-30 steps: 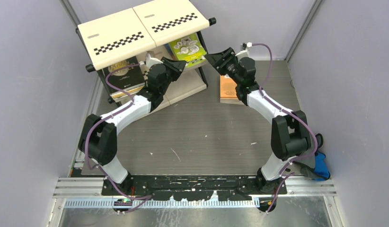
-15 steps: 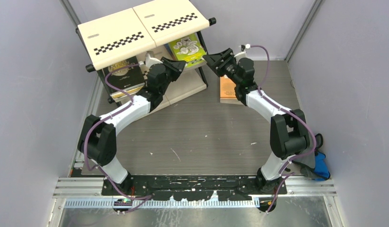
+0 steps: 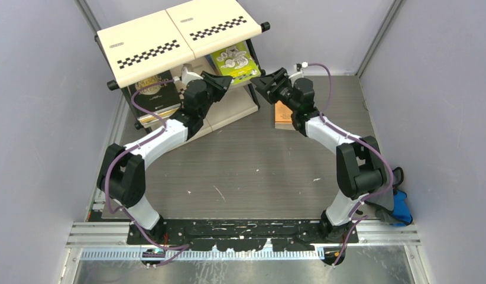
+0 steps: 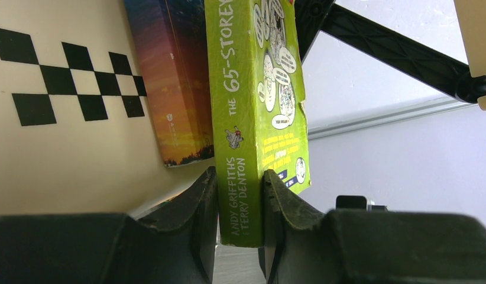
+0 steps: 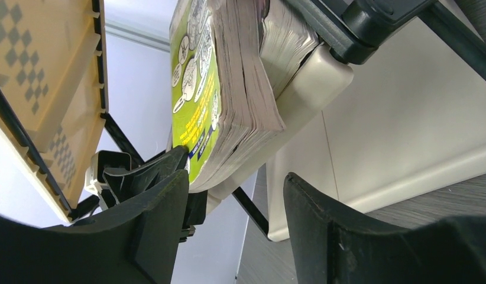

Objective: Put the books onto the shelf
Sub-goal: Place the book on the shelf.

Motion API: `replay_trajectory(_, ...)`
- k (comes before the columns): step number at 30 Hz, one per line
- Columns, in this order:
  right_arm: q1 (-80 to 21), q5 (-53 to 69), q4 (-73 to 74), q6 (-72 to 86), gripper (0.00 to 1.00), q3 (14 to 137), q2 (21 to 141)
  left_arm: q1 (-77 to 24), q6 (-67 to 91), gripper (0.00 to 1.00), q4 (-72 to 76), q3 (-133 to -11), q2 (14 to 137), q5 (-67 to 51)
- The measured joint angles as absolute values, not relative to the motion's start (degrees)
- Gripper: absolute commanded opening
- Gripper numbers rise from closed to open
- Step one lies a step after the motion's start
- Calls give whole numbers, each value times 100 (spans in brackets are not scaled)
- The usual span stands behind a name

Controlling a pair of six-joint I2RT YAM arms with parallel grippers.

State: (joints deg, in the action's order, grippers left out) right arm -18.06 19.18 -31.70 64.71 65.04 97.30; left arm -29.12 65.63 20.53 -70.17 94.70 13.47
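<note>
your left tool (image 4: 240,184) grips the lime-green paperback (image 4: 252,89) on the cream checkered shelf (image 3: 152,47); right tool (image 5: 235,180) gapes empty; orange paperback (image 3: 281,117) awaits on counter (image 3: 246,165).

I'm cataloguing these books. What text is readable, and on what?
"THE 65-STORE", cut off: spine of the lime green book.
"ANDY GRIFFITHS" and "TERRY DENTON": same spine, lower down.
That book's cover print, gold lettering on the dark book, and the orange book: too small or blurred.
</note>
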Motion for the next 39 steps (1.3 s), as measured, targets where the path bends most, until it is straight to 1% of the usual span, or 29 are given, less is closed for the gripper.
replay_trajectory(2,-1817,1922,-3170,6484,64,6504,9730,-2912,6563,15,2053,-7017,9470,1347)
replay_trajectory(4,-1820,1935,-3164,6484,66,6510,9745,-2912,6563,15,2053,-7017,9470,1347)
replay_trajectory(7,-1820,1968,-3118,6486,66,6569,9782,-2910,6563,14,2051,-7017,9470,1343)
replay_trajectory(17,-1817,2104,-3074,6504,67,7105,10119,-2869,6576,15,2047,-7017,9470,1223)
replay_trajectory(22,-1822,2156,-3074,6600,66,7218,10335,-2847,6582,15,2045,-7017,9470,1175)
replay_trajectory(27,-1822,2189,-3065,6641,64,7317,10431,-2821,6584,15,2040,-7017,9470,1111)
replay_trajectory(31,-1822,2222,-3059,6643,59,7413,10431,-2783,6589,15,2029,-7017,9470,1035)
replay_trajectory(35,-1822,2261,-2985,6643,49,7487,10433,-2759,6606,15,2027,-7017,9470,967)
replay_trajectory(39,-1809,2359,-2847,6661,33,7686,10580,-2722,6606,16,2023,-7017,9470,934)
